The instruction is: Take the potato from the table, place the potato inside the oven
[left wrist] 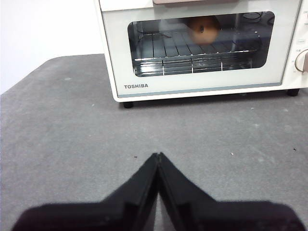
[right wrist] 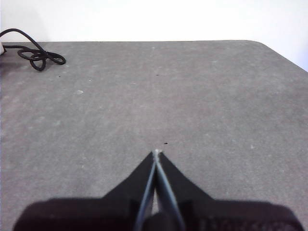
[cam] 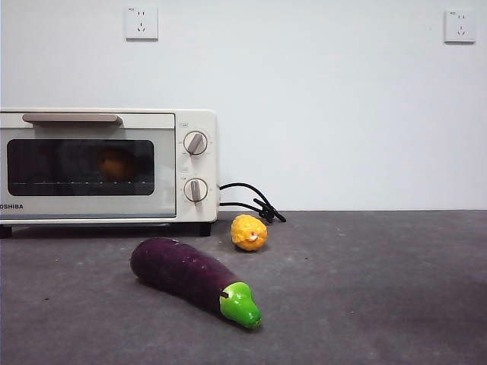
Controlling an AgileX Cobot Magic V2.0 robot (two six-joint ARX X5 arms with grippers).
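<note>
Potato (left wrist: 203,30) is inside the Toshiba toaster oven (cam: 194,122), sitting on the wire rack (left wrist: 192,57) toward the back, seen through the dark glass door (cam: 80,167), which is shut. In front view it's only a dim orange blob behind the glass. By my read the task is effectively done; nothing left to carry.

Left gripper (left wrist: 157,155): jaws pressed together, tips meeting, holding nothing. It hangs low over the table (left wrist: 57,125) in front of the oven, well apart from the door. Right gripper (right wrist: 156,152): jaws also closed tip to tip, empty, over bare tabletop; black cord (right wrist: 38,57) coiled far off at the edge of its view. Neither arm shows in front view.

Step in hand, as I judge it: retreat/park. To do well: keep both arms clear of the bar handle (cam: 72,118) and door so nothing gets nudged open, and stay off the eggplant (cam: 186,275) and yellow fruit (cam: 249,232) lying in front of the oven.

Materials/shapes:
- potato: smooth, rounded, orange-brown w/ one dark spot
- oven: cream-white boxy shell, two round knobs (cam: 195,143)
- rack: thin bright wire grid
- eggplant: long, glossy purple, bright green cap
- fruit: small, bumpy, yellow-orange
- table: matte dark grey, faintly mottled
</note>
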